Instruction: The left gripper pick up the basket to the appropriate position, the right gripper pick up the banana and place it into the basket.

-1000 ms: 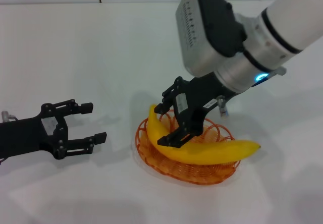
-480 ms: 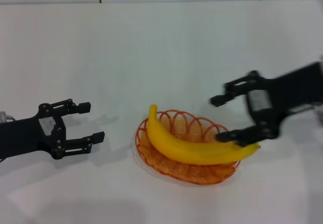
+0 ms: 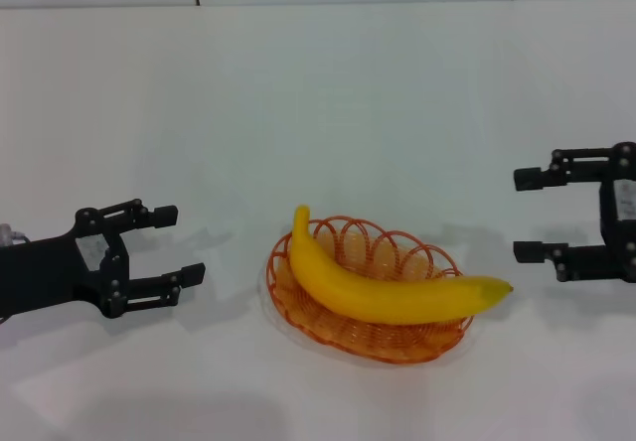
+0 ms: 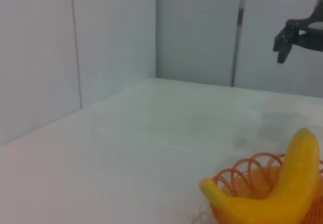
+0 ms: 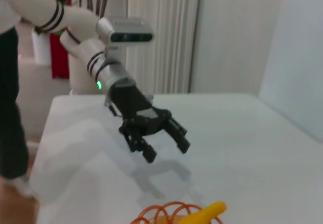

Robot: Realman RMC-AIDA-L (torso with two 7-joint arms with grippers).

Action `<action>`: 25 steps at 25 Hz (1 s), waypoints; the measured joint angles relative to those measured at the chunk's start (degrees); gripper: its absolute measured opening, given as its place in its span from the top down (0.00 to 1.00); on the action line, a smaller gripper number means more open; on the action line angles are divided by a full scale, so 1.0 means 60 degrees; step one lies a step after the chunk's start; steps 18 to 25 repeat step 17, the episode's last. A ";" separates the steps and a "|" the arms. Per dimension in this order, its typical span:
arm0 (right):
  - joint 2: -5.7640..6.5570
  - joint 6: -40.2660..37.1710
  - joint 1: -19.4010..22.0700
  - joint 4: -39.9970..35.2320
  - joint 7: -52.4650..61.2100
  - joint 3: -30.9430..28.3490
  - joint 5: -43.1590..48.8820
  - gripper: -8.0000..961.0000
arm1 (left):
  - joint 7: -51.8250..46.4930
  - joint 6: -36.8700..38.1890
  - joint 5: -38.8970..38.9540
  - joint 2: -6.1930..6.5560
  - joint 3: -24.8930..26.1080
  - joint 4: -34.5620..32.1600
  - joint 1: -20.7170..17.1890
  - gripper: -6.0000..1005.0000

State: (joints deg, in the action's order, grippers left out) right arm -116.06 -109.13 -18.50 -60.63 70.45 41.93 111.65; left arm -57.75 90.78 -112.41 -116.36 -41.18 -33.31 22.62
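Observation:
The orange wire basket [image 3: 366, 337] sits on the white table, front centre. A yellow banana [image 3: 383, 293] lies across it, its ends reaching past the rim. The banana [image 4: 272, 199] and basket [image 4: 242, 172] also show in the left wrist view, and in the right wrist view the banana [image 5: 207, 212] and basket [image 5: 160, 213] appear too. My left gripper [image 3: 179, 245] hangs open above the table left of the basket, empty; in the right wrist view the left gripper [image 5: 166, 143] shows open too. My right gripper [image 3: 527, 215] hangs open to the right of the basket, empty.
The white table [image 3: 318, 103] stretches back to a tiled wall. Behind the left arm in the right wrist view stand a curtain [image 5: 161, 32] and a person [image 5: 10, 108] at the table's near side.
My right gripper let go of the banana in the basket and drew back to the right, open. The left gripper stayed where it was.

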 joint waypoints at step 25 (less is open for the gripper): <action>0.0140 0.0588 -0.0425 0.2253 -0.1277 -0.0413 0.1304 0.27 | 0.0258 0.0612 -0.0771 0.0001 -0.0134 -0.0003 0.0195 0.19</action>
